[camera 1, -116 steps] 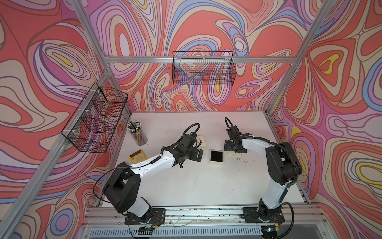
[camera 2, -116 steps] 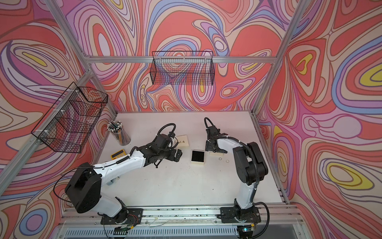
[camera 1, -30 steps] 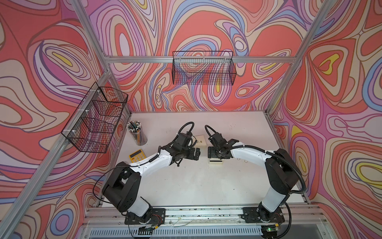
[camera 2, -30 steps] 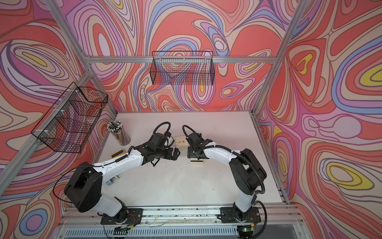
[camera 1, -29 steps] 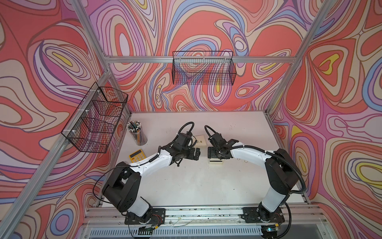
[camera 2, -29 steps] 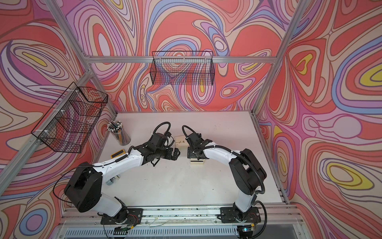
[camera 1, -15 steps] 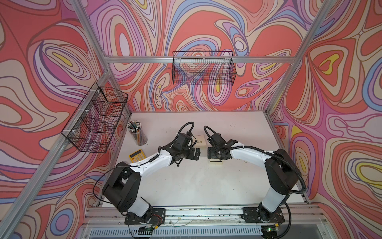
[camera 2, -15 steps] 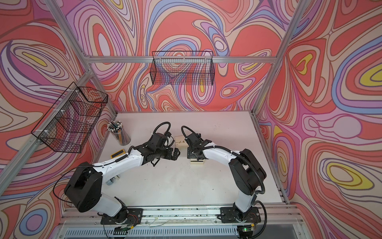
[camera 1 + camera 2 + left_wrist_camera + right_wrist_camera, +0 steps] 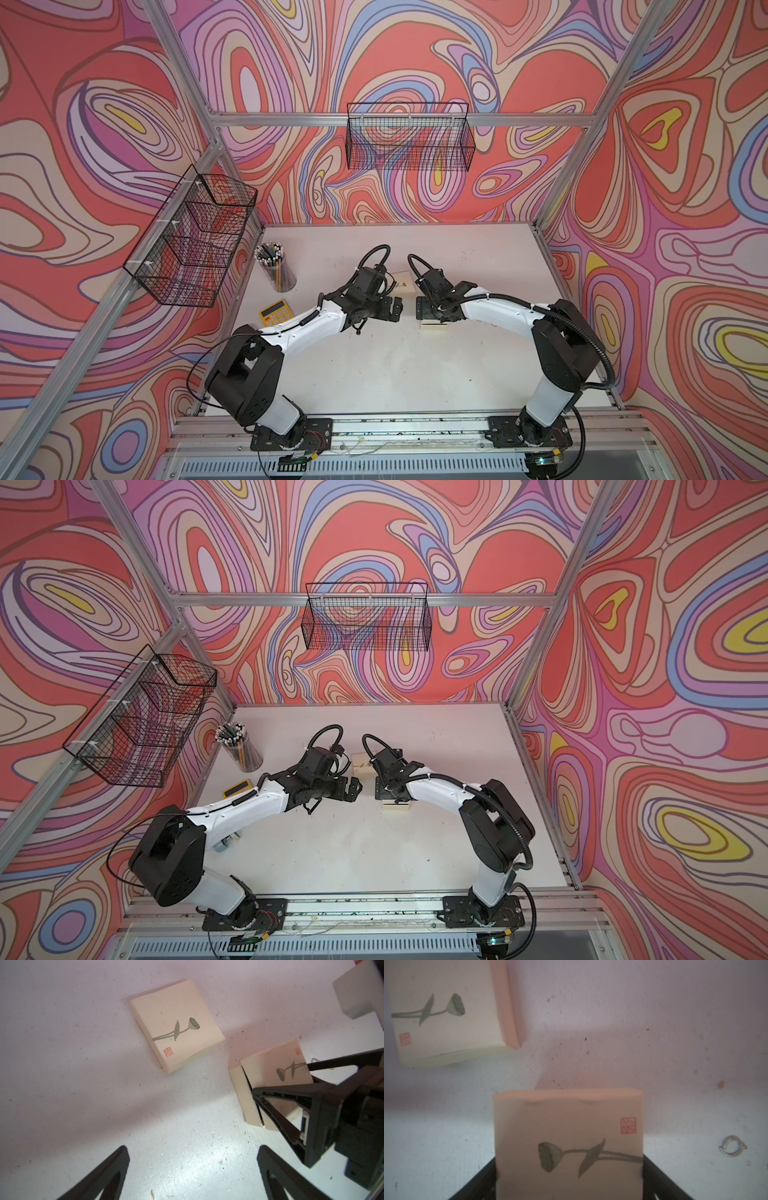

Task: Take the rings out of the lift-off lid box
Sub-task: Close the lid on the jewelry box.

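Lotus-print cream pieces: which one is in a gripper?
The lotus lid between the right gripper's fingers, askew over its base. The other lotus piece lies flat on the table with nothing touching it.

Bright even light, blurred wrist close-up

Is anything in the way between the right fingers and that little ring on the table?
Yes: the right gripper has the lid clamped in its fingers. The ring lies on the table beside it, nothing else between.
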Controlling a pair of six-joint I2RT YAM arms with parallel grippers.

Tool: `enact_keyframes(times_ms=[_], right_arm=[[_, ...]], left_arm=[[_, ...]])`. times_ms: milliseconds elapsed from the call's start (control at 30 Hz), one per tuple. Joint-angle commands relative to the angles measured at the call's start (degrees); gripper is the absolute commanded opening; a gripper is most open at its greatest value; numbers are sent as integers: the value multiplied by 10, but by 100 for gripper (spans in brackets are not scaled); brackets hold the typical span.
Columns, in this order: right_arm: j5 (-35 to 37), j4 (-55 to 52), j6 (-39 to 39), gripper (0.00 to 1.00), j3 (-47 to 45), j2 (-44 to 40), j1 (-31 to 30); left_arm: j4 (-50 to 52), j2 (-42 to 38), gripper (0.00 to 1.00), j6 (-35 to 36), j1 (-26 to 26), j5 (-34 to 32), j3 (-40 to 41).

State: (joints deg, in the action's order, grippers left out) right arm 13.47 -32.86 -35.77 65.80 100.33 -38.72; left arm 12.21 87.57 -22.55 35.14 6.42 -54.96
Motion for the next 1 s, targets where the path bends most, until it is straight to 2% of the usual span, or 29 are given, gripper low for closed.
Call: enact_keyframes(times_ms=[0,633,967], right_arm=[[17,-11,-14,90,3,8,-6],[20,-14,-17,90,2,1,-11],[16,-17,-11,91,11,30,-12]], left_arm=[[1,5,100,-3,-4,1,0],[0,7,100,-6,-4,3,1],[1,7,100,-4,-4,3,0]])
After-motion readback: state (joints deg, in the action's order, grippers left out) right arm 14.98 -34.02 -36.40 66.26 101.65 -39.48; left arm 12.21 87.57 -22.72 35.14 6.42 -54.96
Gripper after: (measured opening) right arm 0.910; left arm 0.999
